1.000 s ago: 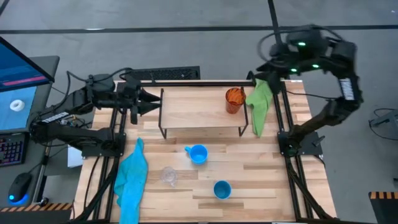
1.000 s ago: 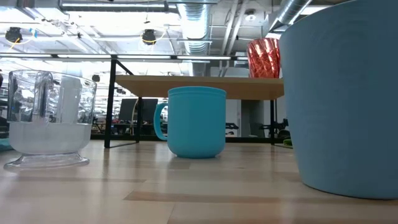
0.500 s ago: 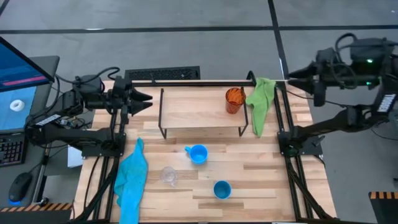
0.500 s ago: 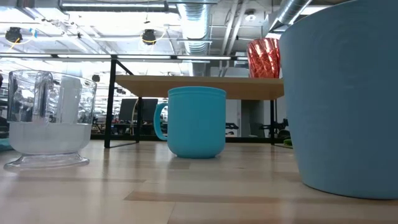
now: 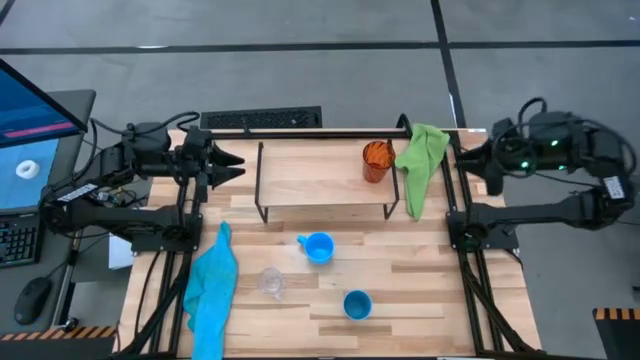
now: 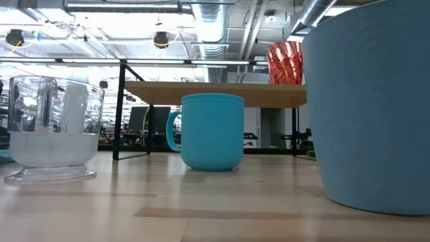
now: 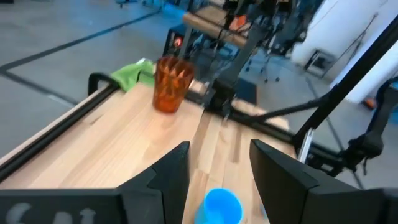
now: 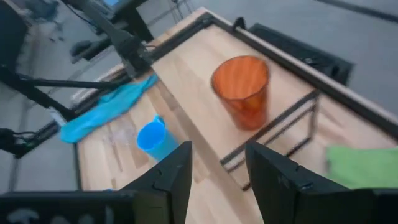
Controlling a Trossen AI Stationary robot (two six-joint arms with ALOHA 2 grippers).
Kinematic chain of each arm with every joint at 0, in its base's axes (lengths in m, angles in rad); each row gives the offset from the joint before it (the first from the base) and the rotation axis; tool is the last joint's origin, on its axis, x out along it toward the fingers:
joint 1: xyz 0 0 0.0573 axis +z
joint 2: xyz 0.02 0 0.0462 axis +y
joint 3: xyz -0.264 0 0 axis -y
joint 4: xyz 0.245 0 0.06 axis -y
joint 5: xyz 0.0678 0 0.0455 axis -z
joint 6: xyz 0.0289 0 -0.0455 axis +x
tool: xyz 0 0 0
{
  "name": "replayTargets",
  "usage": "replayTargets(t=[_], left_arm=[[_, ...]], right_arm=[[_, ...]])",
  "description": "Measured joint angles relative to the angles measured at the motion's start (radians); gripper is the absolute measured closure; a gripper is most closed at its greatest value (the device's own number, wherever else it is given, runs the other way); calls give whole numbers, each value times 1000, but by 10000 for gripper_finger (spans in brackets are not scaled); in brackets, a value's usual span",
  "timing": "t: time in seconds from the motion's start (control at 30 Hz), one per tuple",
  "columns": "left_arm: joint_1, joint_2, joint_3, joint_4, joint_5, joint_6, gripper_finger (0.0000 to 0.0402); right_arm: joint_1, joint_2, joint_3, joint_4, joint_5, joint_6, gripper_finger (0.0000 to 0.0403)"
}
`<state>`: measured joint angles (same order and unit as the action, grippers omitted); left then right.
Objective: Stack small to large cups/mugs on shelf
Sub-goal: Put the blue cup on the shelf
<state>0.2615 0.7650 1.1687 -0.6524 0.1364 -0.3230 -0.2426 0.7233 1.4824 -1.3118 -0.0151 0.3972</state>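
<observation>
One low light-wood shelf on black wire legs (image 5: 320, 178) stands at the table's far side, carrying the orange translucent cup (image 5: 376, 160) near its right end. Below sit the light-blue handled mug (image 5: 318, 247), the blue handleless cup (image 5: 357, 303) and the clear glass cup (image 5: 271, 282). Left gripper (image 5: 228, 165) and right gripper (image 5: 466, 160) hover off opposite table edges, fingers spread, holding nothing.

orange cup (image 5: 376, 160) upright on shelf (image 5: 310, 180), others apparently below
</observation>
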Motion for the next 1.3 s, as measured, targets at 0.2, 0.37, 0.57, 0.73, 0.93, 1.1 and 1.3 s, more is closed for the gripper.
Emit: replayTargets(t=[0.2, 0.37, 0.57, 0.73, 0.93, 1.1, 1.3], left_arm=[[0, -2, -21, -46, -19, 0, 244], [0, -35, -86, -31, -18, -2, 244], [0, -99, -217, 55, -17, -77, 244], [-1, -172, -338, 149, -17, -137, 244], [-23, -261, -460, 251, -18, -226, 244], [-49, -303, -505, 297, -44, -257, 244], [-77, -303, -505, 315, -63, -237, 244]], right_arm=[[1, -156, -296, 209, -99, 50, 233], [1, -248, -472, 411, -194, 93, 233], [18, -290, -589, 529, -244, 152, 233], [118, -260, -661, 626, -253, 179, 233], [281, -178, -730, 737, -215, 208, 233], [424, -90, -730, 786, -157, 280, 233], [575, 49, -729, 863, -128, 407, 233]])
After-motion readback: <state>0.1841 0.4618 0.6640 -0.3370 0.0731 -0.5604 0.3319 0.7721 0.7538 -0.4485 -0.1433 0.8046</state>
